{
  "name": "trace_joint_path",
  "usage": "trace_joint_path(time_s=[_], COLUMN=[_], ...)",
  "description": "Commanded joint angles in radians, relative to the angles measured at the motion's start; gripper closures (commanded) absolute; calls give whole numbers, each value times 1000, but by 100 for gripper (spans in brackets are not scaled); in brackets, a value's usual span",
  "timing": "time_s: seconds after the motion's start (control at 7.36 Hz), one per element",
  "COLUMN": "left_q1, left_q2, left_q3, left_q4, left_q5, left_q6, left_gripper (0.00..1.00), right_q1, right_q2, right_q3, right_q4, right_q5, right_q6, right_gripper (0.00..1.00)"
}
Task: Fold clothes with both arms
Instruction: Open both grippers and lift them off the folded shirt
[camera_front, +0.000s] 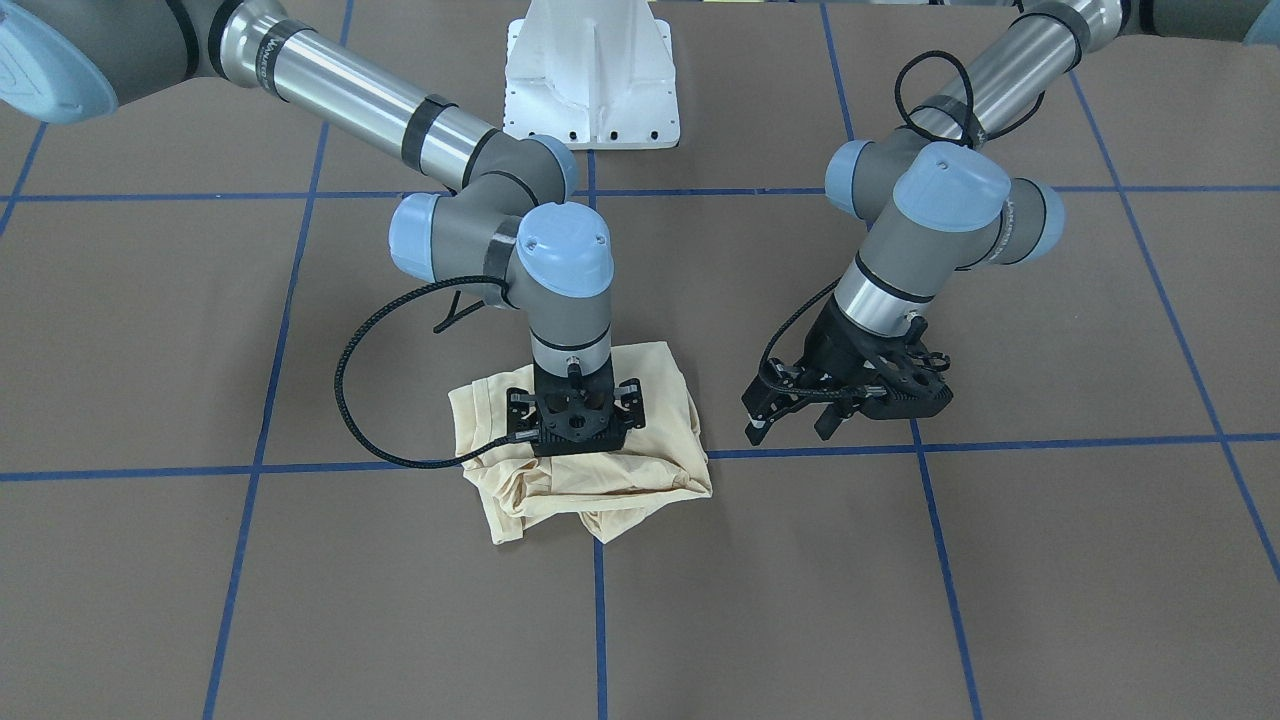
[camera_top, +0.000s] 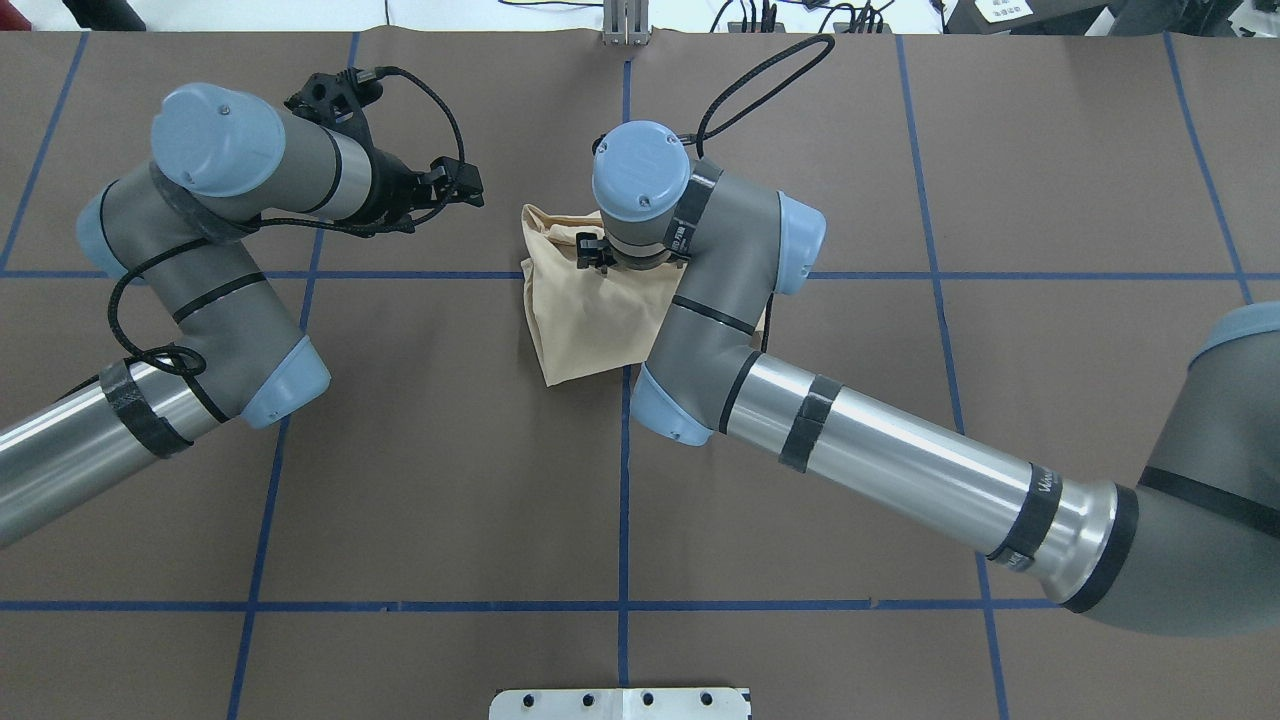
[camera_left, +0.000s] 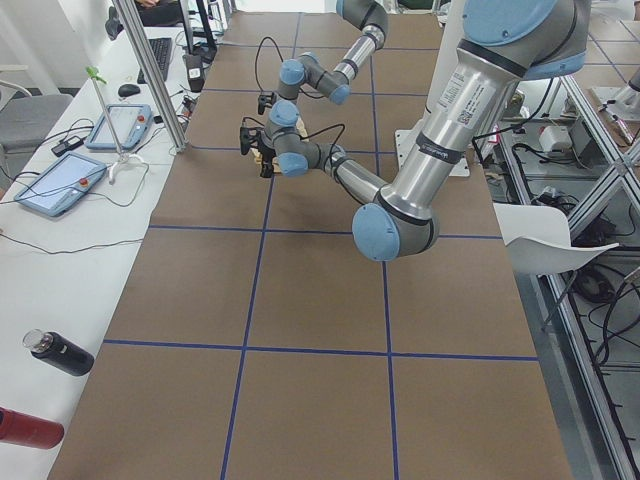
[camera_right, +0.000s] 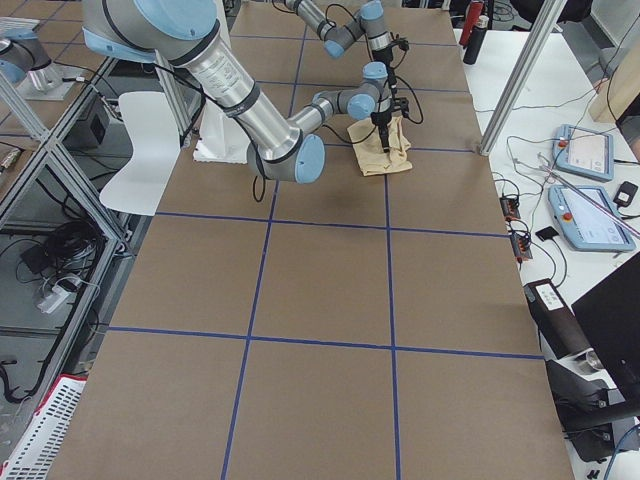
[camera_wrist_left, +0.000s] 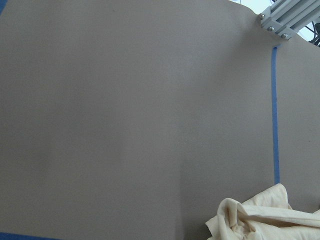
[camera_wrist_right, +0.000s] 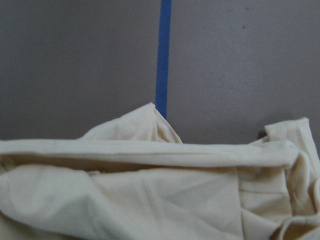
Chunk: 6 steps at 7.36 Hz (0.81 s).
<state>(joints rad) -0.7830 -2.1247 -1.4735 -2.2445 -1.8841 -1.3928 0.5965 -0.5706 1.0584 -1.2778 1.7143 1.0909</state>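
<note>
Seems a late fold. Right claw (camera_front: 575, 425) planted on the rumpled shirt (camera_front: 650, 470), bunched directly beneath it on the surface (camera_front: 1000, 560); it is fully open. Left claw (camera_front: 795, 425) spread, empty, clear beside. Next probably calls for tidying loose edges.

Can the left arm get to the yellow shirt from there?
Probably yes. The left gripper hangs beside the shirt, only bare table between them; the right gripper is over its middle, the near edge free.
</note>
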Motion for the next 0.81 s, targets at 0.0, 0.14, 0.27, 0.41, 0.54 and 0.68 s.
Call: trace_joint_path(time_s=[0.0, 0.14, 0.27, 0.41, 0.54, 0.68], left_q1=[1, 1, 1, -1, -1, -4], left_q2=[0, 0, 0, 2, 12, 28], left_q3=[-1, -1, -1, -1, -5, -16], left_q4=[0, 0, 0, 0, 0, 0], left_q5=[-1, -1, -1, -1, -1, -4], left_q6=[0, 0, 0, 0, 0, 1], left_gripper=[0, 0, 1, 0, 1, 1], right_q1=[25, 43, 49, 52, 52, 54], right_q2=[47, 64, 67, 69, 86, 97], right_q3=[-110, -132, -161, -216, -225, -225], right_q4=[89, 90, 115, 214, 234, 241], right_q5=[-33, -65, -144, -197, -217, -232], right_q6=[-2, -35, -70, -72, -72, -72], right_gripper=[1, 1, 1, 1, 1, 0])
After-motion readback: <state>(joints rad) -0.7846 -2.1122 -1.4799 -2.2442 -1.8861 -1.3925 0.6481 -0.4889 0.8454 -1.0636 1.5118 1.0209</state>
